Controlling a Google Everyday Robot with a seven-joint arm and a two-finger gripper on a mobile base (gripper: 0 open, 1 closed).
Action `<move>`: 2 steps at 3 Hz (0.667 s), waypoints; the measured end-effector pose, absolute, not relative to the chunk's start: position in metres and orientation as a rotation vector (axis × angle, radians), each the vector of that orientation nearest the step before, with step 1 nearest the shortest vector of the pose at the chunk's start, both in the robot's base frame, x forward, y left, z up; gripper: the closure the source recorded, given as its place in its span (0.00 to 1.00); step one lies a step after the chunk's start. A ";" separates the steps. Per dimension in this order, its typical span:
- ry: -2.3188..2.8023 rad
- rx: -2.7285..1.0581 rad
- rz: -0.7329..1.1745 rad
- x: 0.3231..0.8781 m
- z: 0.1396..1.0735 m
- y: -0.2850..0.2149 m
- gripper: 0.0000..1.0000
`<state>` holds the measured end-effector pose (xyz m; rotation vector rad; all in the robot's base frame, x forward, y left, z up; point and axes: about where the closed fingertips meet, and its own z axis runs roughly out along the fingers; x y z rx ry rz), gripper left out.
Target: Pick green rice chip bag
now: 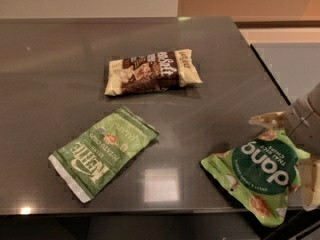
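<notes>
Camera view: a dark, glossy table (50,59) seen from above and in front, with three snack bags on it. Your gripper (281,163) was at the far right edge of the picture, low over the table's front right corner. Its jaws stood open, and the two pale fingers were well apart. One finger (270,119) pointed left, just beyond the far edge of the green rice chip bag (260,171). The other finger (310,184) hung at the bag's right side, partly cut off by the edge of the picture.

The green rice chip bag lay flat on the table between and beneath those fingers. It is a puffy light-green bag with a dark-green circle and white lettering. Whether either finger touched it could not be told.

To the left of the gripper, well apart from it, lay a flat olive-green potato chip bag (102,151). A brown-and-cream bag (152,73) lay farther back and to the left, also well clear.

On progress: your approach looked close to done, since the open gripper was placed around the right bag and no other bag was near it. The bag was not yet gripped and not yet lifted. What seemed left was to settle the fingers around the bag, close them on it, and raise it off the table.
</notes>
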<state>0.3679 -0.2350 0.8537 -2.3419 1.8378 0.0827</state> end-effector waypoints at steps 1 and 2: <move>1.827 -2.388 0.073 0.365 0.847 -0.234 0.20; 1.834 -2.401 0.067 0.366 0.848 -0.233 0.44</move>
